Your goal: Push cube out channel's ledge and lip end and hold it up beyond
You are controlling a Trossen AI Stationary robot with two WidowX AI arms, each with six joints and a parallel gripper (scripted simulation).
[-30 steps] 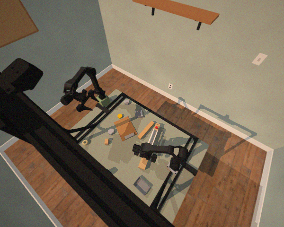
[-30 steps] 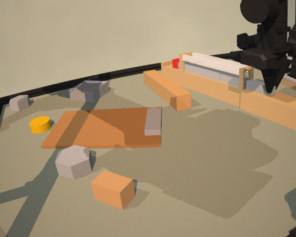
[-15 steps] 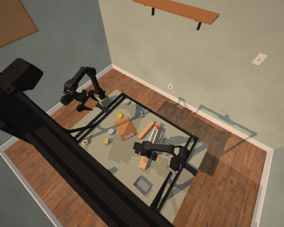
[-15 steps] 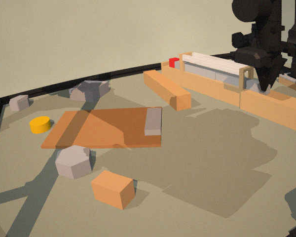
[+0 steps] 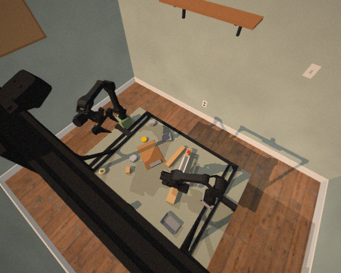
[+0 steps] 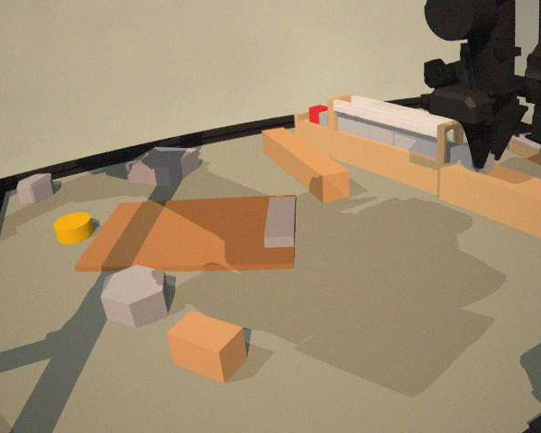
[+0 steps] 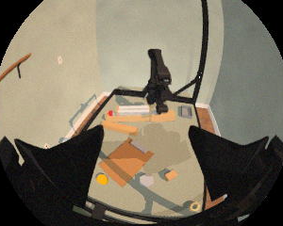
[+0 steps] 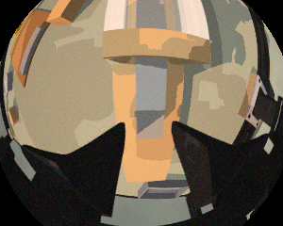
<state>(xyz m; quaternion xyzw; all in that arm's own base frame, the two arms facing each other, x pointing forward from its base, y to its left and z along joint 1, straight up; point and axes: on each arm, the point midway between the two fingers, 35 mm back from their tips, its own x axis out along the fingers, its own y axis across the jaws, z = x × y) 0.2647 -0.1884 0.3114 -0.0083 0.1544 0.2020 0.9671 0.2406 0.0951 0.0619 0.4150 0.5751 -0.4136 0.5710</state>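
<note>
The red cube (image 5: 188, 152) (image 6: 316, 115) (image 7: 110, 113) sits at the far end of the wooden channel (image 6: 373, 151) (image 8: 119, 87), past the white slatted cover (image 5: 184, 162) (image 6: 391, 112) and inside the end lip. A grey bar (image 8: 151, 91) lies lengthwise in the channel, its far end close to the cube. Its near end sticks out past the cover over the near wooden part. My right gripper (image 6: 489, 162) (image 8: 148, 126) is half open at that near end, with gaps between the fingers and the bar's sides. My left gripper (image 5: 113, 126) (image 7: 147, 130) is wide open and empty, high and far from the channel.
A loose wooden beam (image 5: 175, 156) (image 6: 303, 158) lies beside the channel. Beyond it are a brown board (image 6: 168, 233), a yellow disc (image 6: 73, 228), grey blocks and a small wooden block (image 6: 206, 345). A grey tray (image 5: 171, 223) stands past the near end. Black frame rails edge the table.
</note>
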